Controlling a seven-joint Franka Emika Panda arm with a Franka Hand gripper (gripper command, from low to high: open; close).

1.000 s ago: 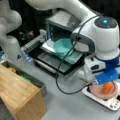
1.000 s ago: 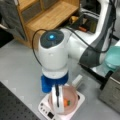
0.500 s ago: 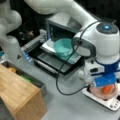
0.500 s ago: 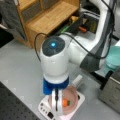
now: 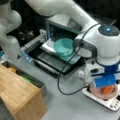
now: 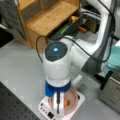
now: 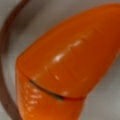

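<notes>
Down at the lower right of a front view, our gripper [image 5: 105,87] sits low over a pink bowl [image 5: 95,91] that rests on a white scale [image 5: 111,103], and an orange carrot [image 5: 107,89] shows directly beneath the blue wrist; we cannot tell from here whether the fingers are spread or pinching. Farther up and left sit a teal bowl [image 5: 63,47] on a dark open appliance [image 5: 56,58] and a wooden shelf [image 5: 17,92] at the lower left. Looking from above in a front view, the gripper [image 6: 60,101] hangs at the bottom centre, the carrot [image 6: 67,102] just to its right inside the bowl [image 6: 73,96], the scale [image 6: 46,108] under both. Close in the wrist view, the carrot [image 7: 67,67] fills the frame, its long axis running from lower left to upper right, directly below the hand. Compared with a second ago, the arm has sunk lower toward the bowl, and the carrot lies where it did.
</notes>
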